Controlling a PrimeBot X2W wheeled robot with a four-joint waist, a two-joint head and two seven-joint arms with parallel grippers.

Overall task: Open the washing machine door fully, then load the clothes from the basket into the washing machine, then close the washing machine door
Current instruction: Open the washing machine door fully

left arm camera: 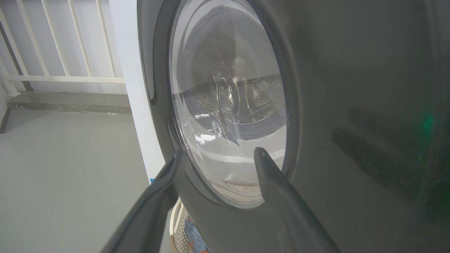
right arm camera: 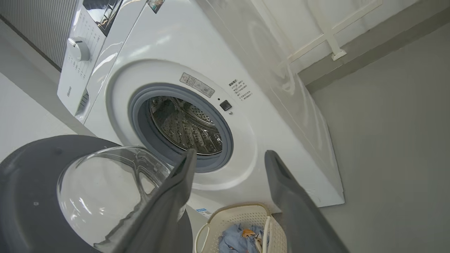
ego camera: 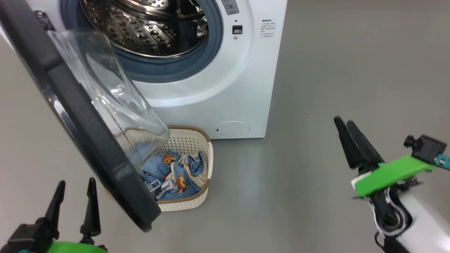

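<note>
The washing machine door point(ego camera: 81, 126), a glossy black rim round a bulging clear glass bowl, stands open over the perforated cream basket point(ego camera: 191, 142) of crumpled blue bear-print clothes point(ego camera: 175, 175). Behind them is the white washing machine point(ego camera: 218, 88) with its dimpled steel drum point(ego camera: 140, 31). The left gripper point(ego camera: 76, 181) and right gripper point(ego camera: 344, 121) have their jaws spread wide, holding nothing.

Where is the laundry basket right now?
In the head view the basket sits on the floor left of centre, just before the washing machine, partly behind the open door, with the clothes in it.
</note>
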